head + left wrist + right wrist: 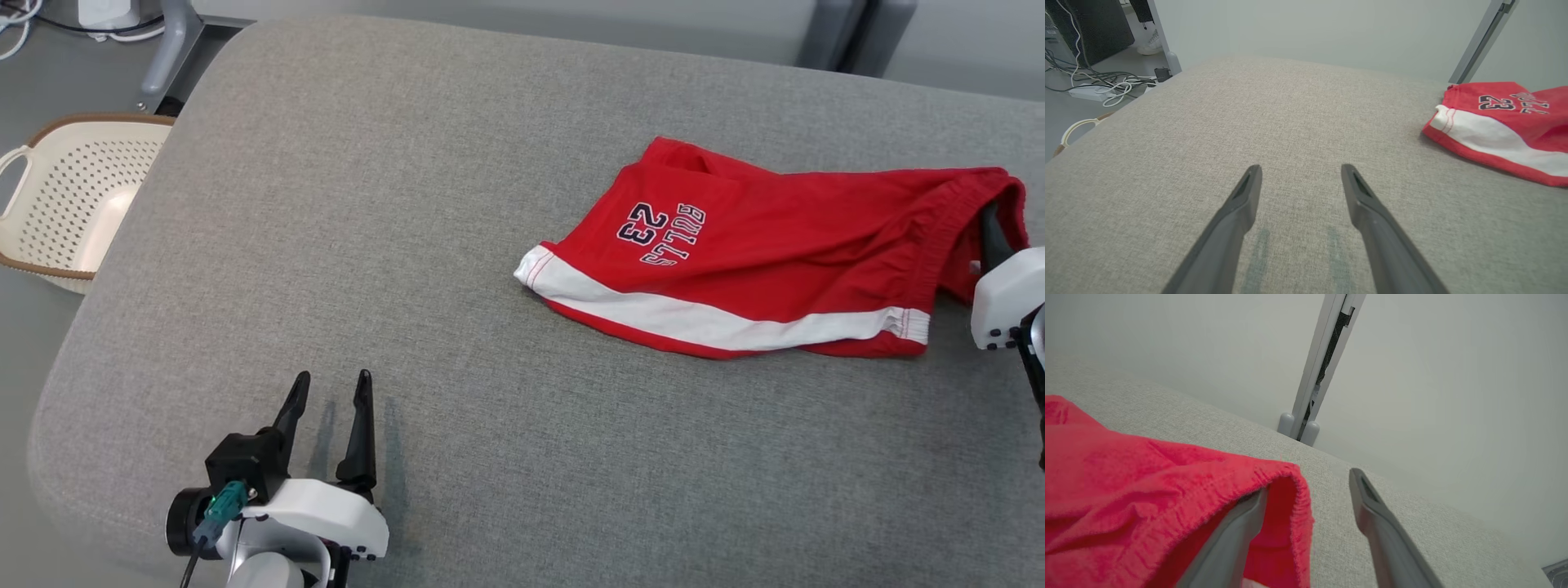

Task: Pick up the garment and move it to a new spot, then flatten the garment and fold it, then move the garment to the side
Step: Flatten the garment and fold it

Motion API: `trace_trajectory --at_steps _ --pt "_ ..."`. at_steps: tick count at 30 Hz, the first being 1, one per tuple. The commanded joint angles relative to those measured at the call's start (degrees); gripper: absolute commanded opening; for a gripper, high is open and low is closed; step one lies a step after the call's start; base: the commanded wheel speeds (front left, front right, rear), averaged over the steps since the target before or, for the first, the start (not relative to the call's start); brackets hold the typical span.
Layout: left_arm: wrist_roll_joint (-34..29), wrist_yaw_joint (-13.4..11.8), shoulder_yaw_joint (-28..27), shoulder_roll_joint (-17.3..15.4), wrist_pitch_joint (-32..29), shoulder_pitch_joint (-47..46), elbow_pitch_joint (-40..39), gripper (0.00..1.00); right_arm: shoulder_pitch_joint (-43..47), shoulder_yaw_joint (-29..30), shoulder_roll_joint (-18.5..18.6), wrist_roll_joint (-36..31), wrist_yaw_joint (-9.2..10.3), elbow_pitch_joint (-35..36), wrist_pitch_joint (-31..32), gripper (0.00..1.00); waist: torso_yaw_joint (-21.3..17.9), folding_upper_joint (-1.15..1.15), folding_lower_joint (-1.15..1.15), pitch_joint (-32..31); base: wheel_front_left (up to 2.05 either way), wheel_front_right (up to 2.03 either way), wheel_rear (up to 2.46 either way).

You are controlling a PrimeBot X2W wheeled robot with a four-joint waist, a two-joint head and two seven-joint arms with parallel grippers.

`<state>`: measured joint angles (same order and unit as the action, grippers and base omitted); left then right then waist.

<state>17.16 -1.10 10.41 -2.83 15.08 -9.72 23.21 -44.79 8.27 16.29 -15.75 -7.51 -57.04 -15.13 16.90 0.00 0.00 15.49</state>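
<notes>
Spread right hand (1308, 484): one finger inside red shorts (759, 261) waistband; left hand (331, 377) spread, well apart.

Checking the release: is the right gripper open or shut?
Open. The right gripper has its fingers apart, one inside the shorts waistband, the other over the table.

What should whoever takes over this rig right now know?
Left gripper: jaws open, empty, low over the near-left part of the padded table.
Right gripper: jaws open at the waistband, one finger tucked inside it, nothing clamped.
Red Bulls 23 shorts: lying rumpled on the table's right side, not yet flat.
Done: shorts are down on the table.
Left: flatten, fold, move aside.
</notes>
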Motion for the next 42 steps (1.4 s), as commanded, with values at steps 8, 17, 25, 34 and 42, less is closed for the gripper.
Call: trace_trajectory --at_steps 8,17,25,34,42 --pt "0.16 -0.63 -2.24 -0.20 0.11 1.44 0.15 1.00 5.58 1.89 -4.26 2.07 0.03 6.28 0.02 1.00 -6.31 0.00 0.00 -4.58 0.00 0.00 0.00" --pt "-1.32 -0.71 -4.75 -0.22 0.11 2.32 0.22 1.00 14.88 0.98 -9.16 7.90 0.03 14.97 0.02 1.00 -13.58 0.00 0.00 -8.44 0.00 0.00 0.00" --pt "-2.10 -0.99 -8.05 -0.21 0.11 4.75 0.50 1.00 22.49 -1.42 -12.12 12.66 0.03 22.99 0.02 1.00 -17.86 0.00 0.00 -11.25 0.00 0.00 0.00" --pt "-2.00 -1.27 -10.15 -0.18 0.11 7.84 0.16 1.00 30.16 -4.12 -13.09 15.22 0.03 26.72 0.01 1.00 -18.75 0.00 0.00 -14.07 0.00 0.00 0.00" --pt "-2.54 -0.98 -10.77 -0.22 0.11 9.19 0.32 1.00 34.78 -7.05 -13.22 21.28 0.03 28.20 0.02 1.00 -18.14 0.00 0.00 -15.37 0.00 0.00 0.00"
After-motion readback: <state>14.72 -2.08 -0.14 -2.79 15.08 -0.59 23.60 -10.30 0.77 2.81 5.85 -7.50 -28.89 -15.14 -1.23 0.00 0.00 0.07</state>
